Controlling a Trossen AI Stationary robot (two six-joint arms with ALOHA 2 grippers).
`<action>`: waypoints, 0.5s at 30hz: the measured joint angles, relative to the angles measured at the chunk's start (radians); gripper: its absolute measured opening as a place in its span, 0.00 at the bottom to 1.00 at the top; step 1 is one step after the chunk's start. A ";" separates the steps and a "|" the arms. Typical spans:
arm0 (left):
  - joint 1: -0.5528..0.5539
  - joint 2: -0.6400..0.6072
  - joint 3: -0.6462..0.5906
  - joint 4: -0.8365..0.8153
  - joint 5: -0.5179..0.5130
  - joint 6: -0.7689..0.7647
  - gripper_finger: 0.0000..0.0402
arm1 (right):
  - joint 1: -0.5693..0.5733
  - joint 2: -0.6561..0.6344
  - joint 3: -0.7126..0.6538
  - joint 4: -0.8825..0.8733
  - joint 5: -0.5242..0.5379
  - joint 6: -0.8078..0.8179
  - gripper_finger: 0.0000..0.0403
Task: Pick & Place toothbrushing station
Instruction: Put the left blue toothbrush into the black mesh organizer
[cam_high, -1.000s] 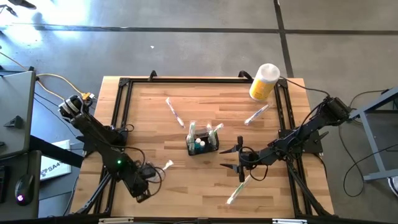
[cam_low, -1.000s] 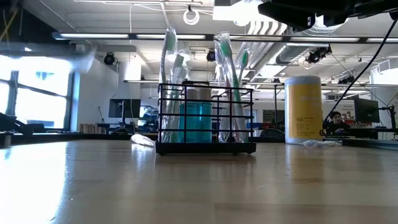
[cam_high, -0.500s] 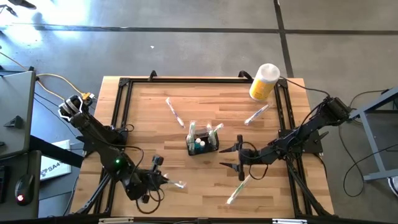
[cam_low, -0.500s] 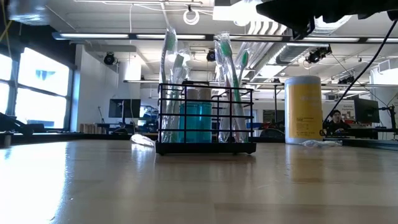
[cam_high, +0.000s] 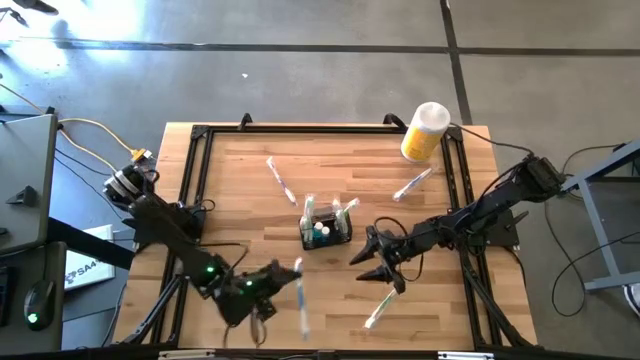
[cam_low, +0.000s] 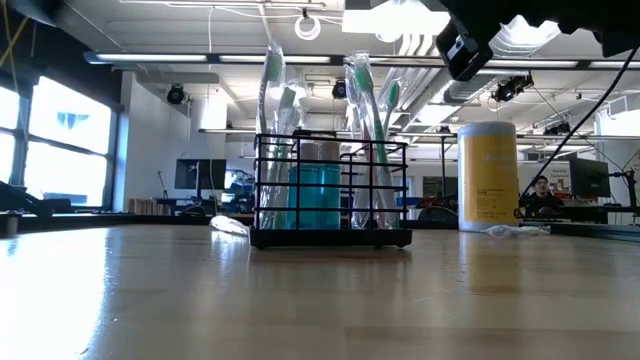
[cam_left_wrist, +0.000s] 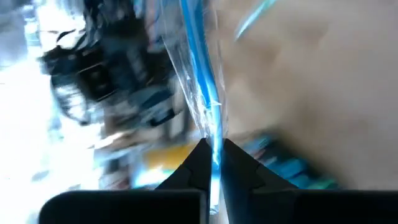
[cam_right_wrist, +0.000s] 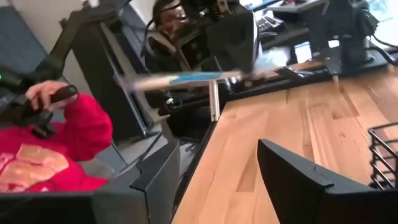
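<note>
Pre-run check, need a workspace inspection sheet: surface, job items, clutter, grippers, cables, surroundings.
Surface: wooden table inside a black frame, dry.
Job's things: black wire-mesh caddy upright mid-table, toothbrushes and teal tubes inside.
Clutter: wrapped toothbrushes loose at; yellow canister at far right corner.
Grippers: left gripper shut on a wrapped toothbrush near the front edge; right gripper open, right of the caddy.
Cables: yellow cable off the table's left.
Surroundings: person in a red sleeve beyond the table.
</note>
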 joint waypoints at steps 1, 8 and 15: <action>0.017 0.017 0.000 0.041 -0.048 0.083 0.03 | -0.006 0.000 0.000 -0.001 -0.002 0.015 0.51; 0.138 0.108 0.023 0.178 -0.156 0.410 0.03 | -0.027 0.000 0.000 -0.011 -0.001 0.091 0.51; 0.201 0.223 0.118 0.174 -0.122 0.561 0.02 | -0.027 0.000 0.000 -0.072 0.078 0.122 0.51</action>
